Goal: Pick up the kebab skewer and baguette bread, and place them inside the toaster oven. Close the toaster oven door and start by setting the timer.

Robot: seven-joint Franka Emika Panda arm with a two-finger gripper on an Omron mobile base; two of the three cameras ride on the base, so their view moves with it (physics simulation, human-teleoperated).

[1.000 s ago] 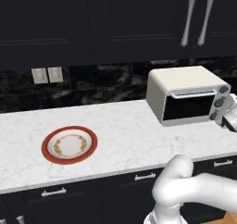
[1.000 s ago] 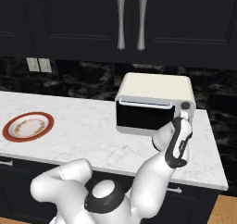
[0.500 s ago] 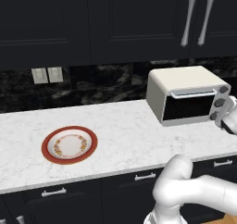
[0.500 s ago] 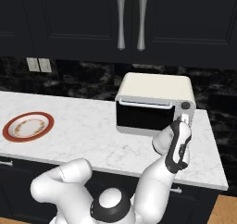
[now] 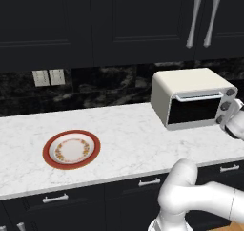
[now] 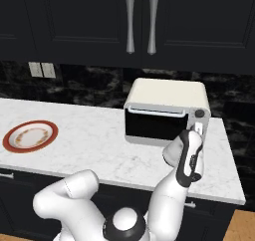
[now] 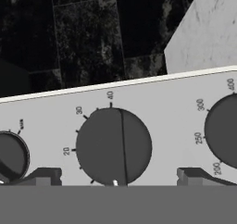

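The cream-white toaster oven (image 5: 190, 84) (image 6: 167, 93) stands at the counter's right end. Its dark glass toaster oven door (image 5: 193, 110) (image 6: 154, 126) is shut. My gripper (image 5: 228, 114) (image 6: 195, 131) hovers right in front of the oven's knob panel. In the hand view, my gripper (image 7: 120, 177) is open. Its fingertips (image 7: 44, 177) rise well apart on either side of a dark round knob (image 7: 113, 146) marked 20, 30, 40. They do not touch it. The kebab skewer and the baguette bread are hidden from view.
A red-rimmed plate (image 5: 71, 149) (image 6: 30, 136) lies on the white marble counter (image 5: 128, 134) at the left. A second knob (image 7: 224, 130) marked 200 to 400 sits beside the first, and a third knob (image 7: 11, 156) lies on the other side. Black cabinets hang above.
The hand has edged slightly back from the oven's knob panel. The jaws stay open, and the oven and plate have not moved.
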